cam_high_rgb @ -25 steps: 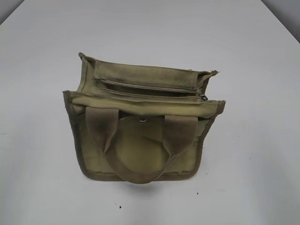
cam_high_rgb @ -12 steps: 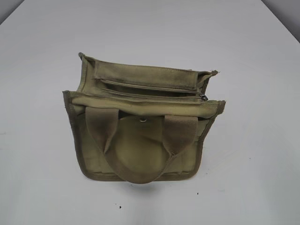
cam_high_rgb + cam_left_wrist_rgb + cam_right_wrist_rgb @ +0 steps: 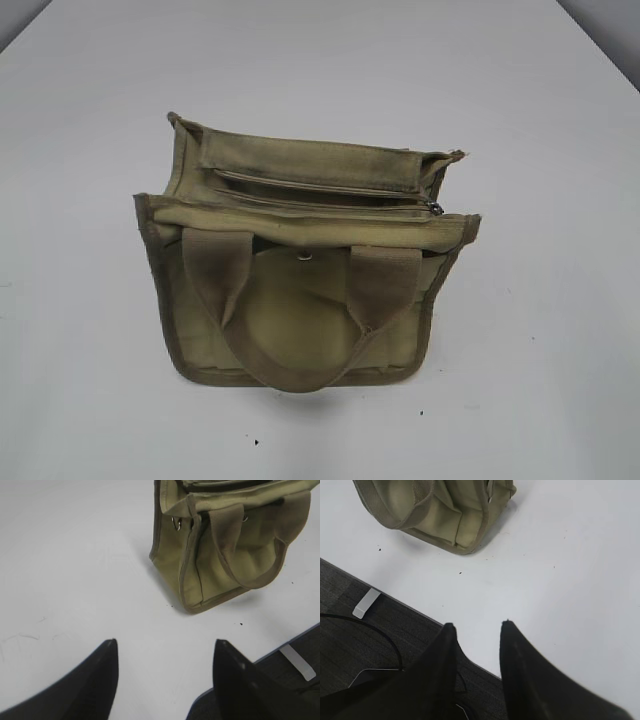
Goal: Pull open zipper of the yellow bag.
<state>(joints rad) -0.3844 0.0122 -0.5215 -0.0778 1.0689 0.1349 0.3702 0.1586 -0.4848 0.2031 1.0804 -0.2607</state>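
Exterior view: neither of my grippers shows.
My left gripper (image 3: 165, 652): jaws spread, empty, near the yellow bag (image 3: 300, 280).
My right gripper (image 3: 477, 627): jaws parted, empty, near the bag's corner.
Bag: upright on white table (image 3: 90, 150).
Zipper (image 3: 330, 206): along the bag's top, slider at right end.

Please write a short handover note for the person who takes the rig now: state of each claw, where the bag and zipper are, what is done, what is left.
Left claw: open, empty, hovering over the bare table, short of the yellow bag.
Right claw: open, narrower, empty, above the table's near edge.
Bag: stands mid-table, handles drooping over its front.
Zipper: runs along the top, appears closed; slider at the exterior view's right end.
Done: nothing.
Left: hold the bag steady, grip the slider's tab, pull it toward the other end.
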